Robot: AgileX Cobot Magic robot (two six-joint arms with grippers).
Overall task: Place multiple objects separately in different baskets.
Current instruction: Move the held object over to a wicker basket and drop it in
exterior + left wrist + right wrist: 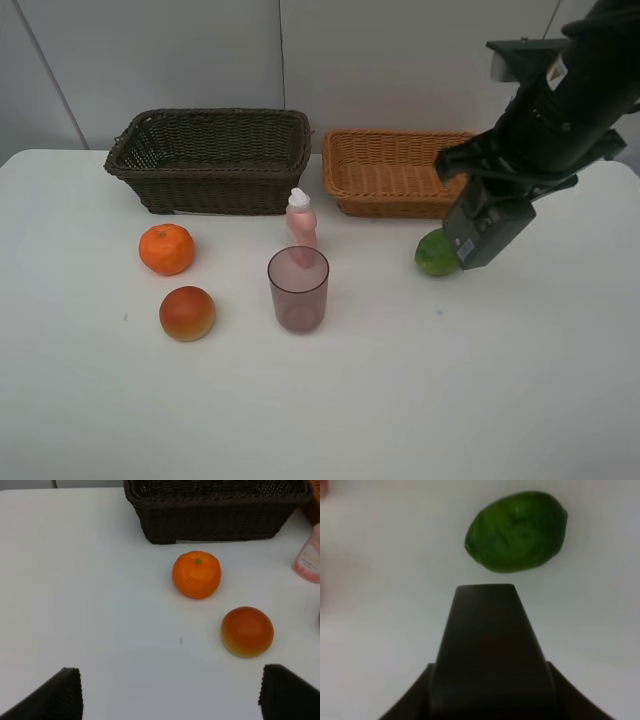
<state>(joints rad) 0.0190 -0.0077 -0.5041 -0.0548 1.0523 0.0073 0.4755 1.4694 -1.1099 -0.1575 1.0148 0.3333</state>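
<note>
A white table (400,400) is seen from above, and every item but the dark box-like thing in the right gripper is carried on it. The right arm (560,110), dark and bulky, is reached in from the far right corner and is angled down toward the table in front of the lighter basket. Two woven baskets are set side by side along the far edge: the dark brown basket (210,190), the deeper one, is placed to the left, and the light orange basket (380,207), the shallower one, is placed just beside it to the right. The translucent purple cup (298,290) is stood upright near the middle of the table, in front of the gap between the baskets. The red-orange fruit (187,313) is laid to the left of the cup, and the tangerine (166,249) is laid just behind it, in front of the dark basket. The green fruit (432,254) is laid in front of the light basket, partly hidden by the dark box-like thing. The small pink bottle (301,222) is stood upright just behind the cup. The right gripper (486,592) is held with its jaws pressed together on the dark box-like thing, its tip just short of the green fruit and not touching it. The left gripper (170,695) is held with its fingers spread wide and empty, well short of the tangerine and the red-orange fruit
</note>
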